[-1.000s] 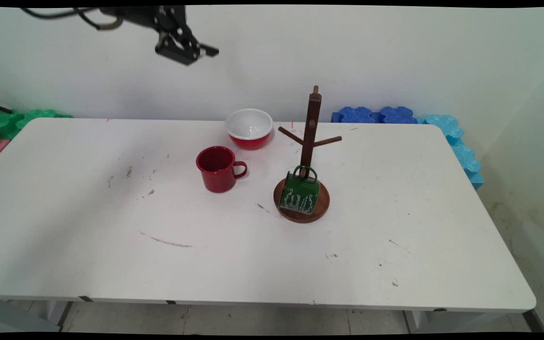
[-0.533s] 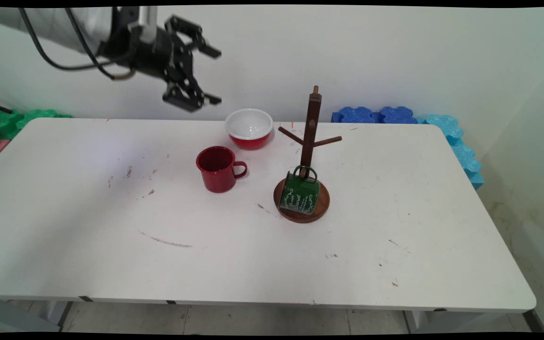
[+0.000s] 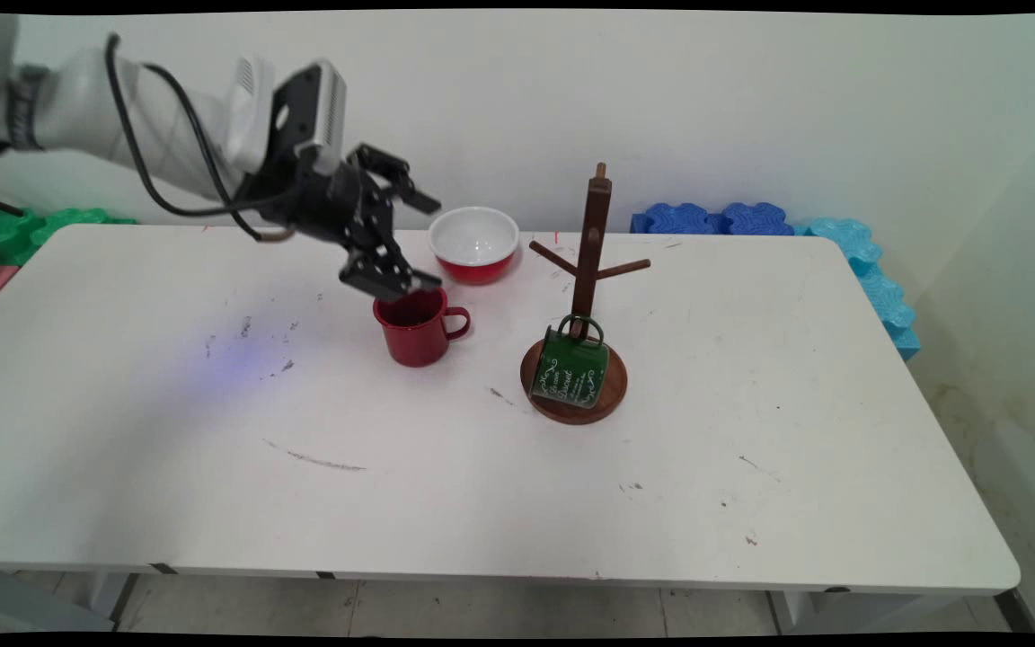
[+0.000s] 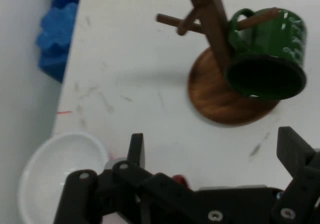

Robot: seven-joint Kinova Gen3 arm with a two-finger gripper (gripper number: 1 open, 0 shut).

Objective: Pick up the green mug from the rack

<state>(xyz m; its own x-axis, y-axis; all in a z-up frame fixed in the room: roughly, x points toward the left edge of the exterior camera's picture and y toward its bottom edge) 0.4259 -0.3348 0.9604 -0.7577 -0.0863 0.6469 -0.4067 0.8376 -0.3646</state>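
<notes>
My black gripper [image 3: 420,243] hangs open well above a red mug [image 3: 416,325] that stands upright on the white table [image 3: 167,431], handle to the right. One fingertip is over the mug's rim, the other is higher, beside a red bowl with a white inside [image 3: 474,243]. In the hand view the gripper [image 4: 215,151] is open with nothing between its fingers; only a red sliver of the mug [image 4: 179,180] shows behind the linkage. The bowl [image 4: 52,171] lies at the lower left.
A wooden mug tree [image 3: 591,261] stands right of the red mug, with a green mug [image 3: 571,368] hung by its handle on a low peg over the round base. The hand view shows tree [image 4: 212,28] and green mug [image 4: 270,58]. Blue foam blocks [image 3: 724,218] and green ones [image 3: 23,229] line the back.
The arm has come down from the top edge and moved right, bringing the open gripper from high against the wall to well above the red mug. Nothing on the table has moved.
</notes>
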